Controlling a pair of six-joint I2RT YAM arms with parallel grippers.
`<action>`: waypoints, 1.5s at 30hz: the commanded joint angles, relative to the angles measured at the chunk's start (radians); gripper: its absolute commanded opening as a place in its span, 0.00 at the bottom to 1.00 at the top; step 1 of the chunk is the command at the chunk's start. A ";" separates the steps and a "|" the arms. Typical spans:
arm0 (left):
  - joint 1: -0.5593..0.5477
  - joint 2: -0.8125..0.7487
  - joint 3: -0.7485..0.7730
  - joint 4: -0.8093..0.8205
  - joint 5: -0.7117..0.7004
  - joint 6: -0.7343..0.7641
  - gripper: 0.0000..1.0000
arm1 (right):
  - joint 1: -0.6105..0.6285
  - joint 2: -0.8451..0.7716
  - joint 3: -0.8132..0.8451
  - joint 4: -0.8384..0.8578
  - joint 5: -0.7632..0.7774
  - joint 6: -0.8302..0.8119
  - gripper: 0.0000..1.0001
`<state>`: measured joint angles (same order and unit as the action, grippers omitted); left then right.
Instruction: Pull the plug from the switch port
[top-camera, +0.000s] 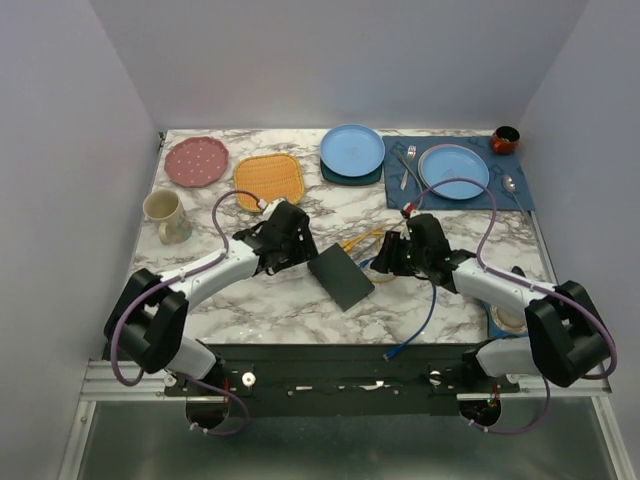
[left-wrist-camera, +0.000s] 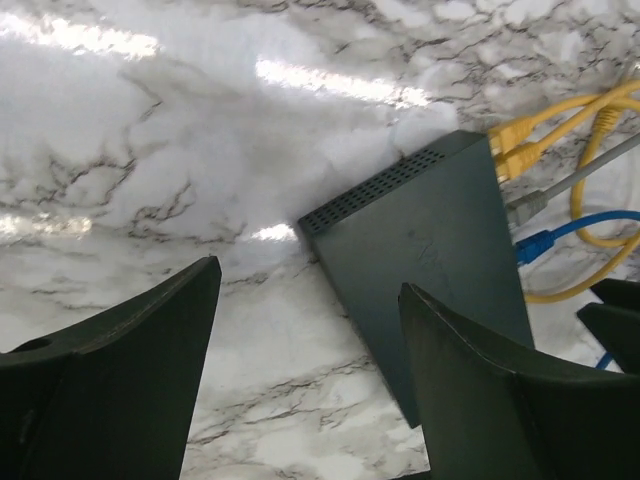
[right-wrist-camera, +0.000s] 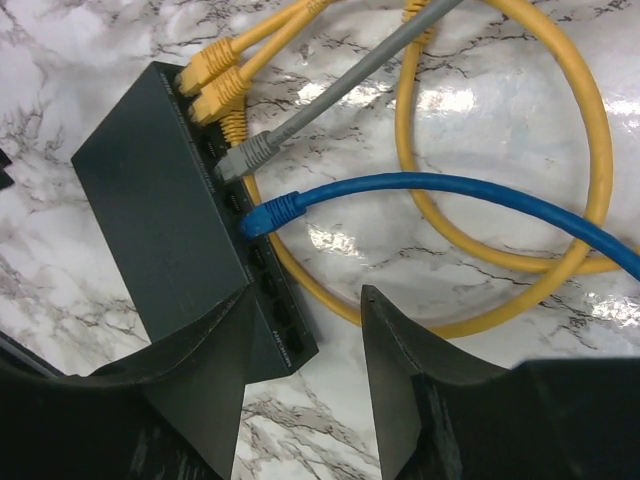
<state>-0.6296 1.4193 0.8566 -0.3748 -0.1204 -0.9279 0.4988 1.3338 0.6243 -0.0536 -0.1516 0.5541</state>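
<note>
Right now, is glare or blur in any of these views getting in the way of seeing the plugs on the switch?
Top external: even light, sharp, but the switch is small, its plugs barely visible. Left wrist: bright glare streaks across the table; left gripper a dark silhouette. Right wrist: clearest; blue plug, grey plug and yellow plugs sharp, only small glare patches on the marble.

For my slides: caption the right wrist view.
Half-open right gripper above flat matte black switch; yellow plugs, grey plug and blue plug seated in its ports.
</note>
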 joint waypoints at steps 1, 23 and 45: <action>-0.002 0.090 0.087 -0.038 -0.004 0.011 0.83 | 0.004 0.063 -0.003 0.012 -0.023 0.017 0.55; -0.062 0.064 -0.125 0.043 0.257 0.093 0.05 | 0.087 0.176 0.028 -0.008 -0.074 0.043 0.40; 0.014 0.250 0.194 -0.015 0.208 0.121 0.00 | 0.254 0.372 0.356 -0.052 -0.177 0.106 0.26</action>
<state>-0.6449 1.6524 0.9455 -0.4843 0.0731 -0.8021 0.6949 1.6722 0.8860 -0.1757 -0.1726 0.5961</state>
